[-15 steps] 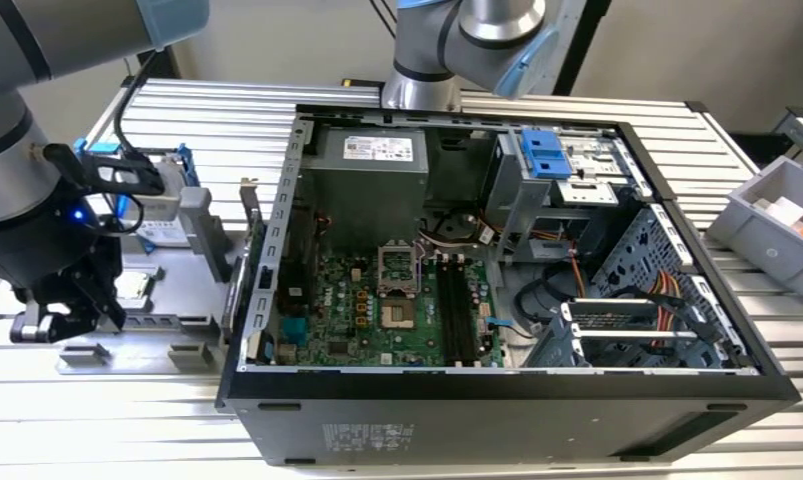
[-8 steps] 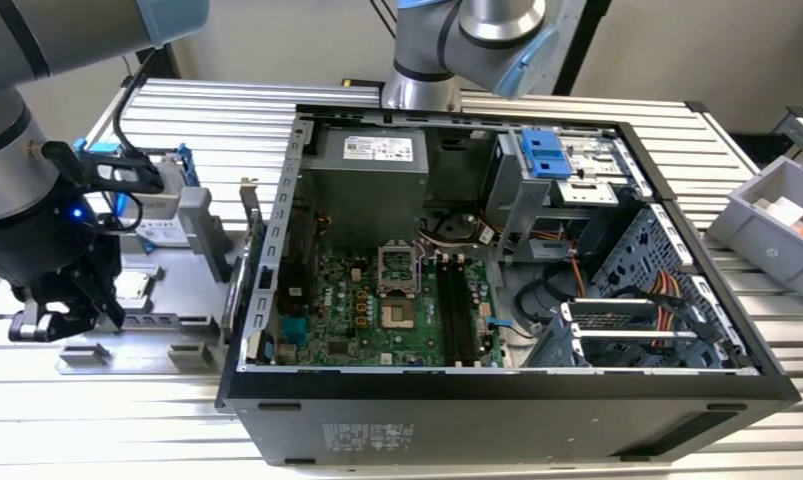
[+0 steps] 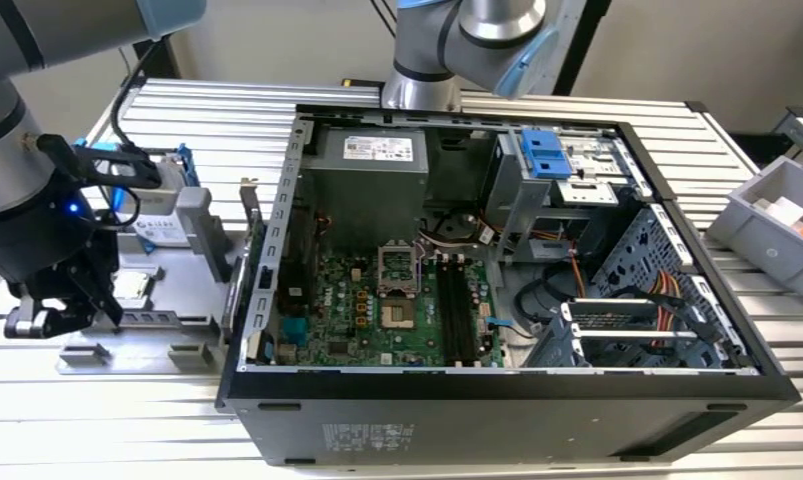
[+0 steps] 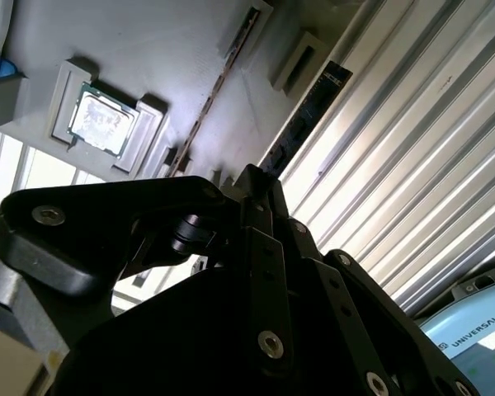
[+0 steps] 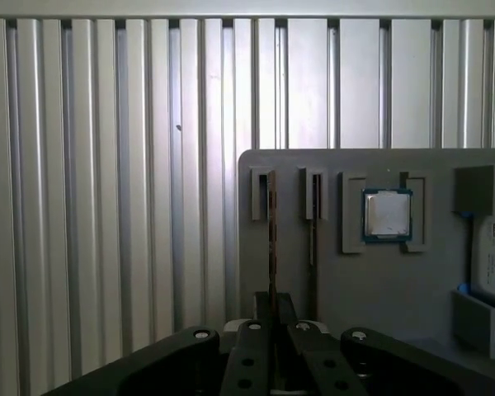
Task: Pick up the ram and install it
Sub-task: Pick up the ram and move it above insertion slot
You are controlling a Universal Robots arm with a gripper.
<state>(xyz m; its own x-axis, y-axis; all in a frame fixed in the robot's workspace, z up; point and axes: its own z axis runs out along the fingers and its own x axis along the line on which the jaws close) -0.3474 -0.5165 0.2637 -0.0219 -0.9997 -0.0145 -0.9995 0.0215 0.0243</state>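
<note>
Down at the grey parts tray [image 5: 371,289], on the exterior view's left, the end effector [image 5: 273,301] is clenched on the ram [image 5: 272,223]. The ram stands on edge in its holder slot, and in the first wrist view the thin board runs straight out from the grip. Just beside it a second memory stick [image 5: 314,219] stands in a parallel slot, and further along the tray sits the square processor chip [image 5: 387,214]. The tray lies on the ribbed aluminium tabletop [image 5: 107,206]. It is well apart from the long black memory slots [image 3: 457,310] on the motherboard inside the open computer case [image 3: 508,395].

The hold appears to be toward one end of the stick rather than its middle, so the board may pivot or slip as it leaves the holder. A tilted board would likely bind in the slot or drag the tray along. A crooked lift could also knock the neighbouring stick. Any twist carried over to the case would leave the edge connector misaligned with its slot, and pressing it home then risks bending the board or straining the slot latches.
</note>
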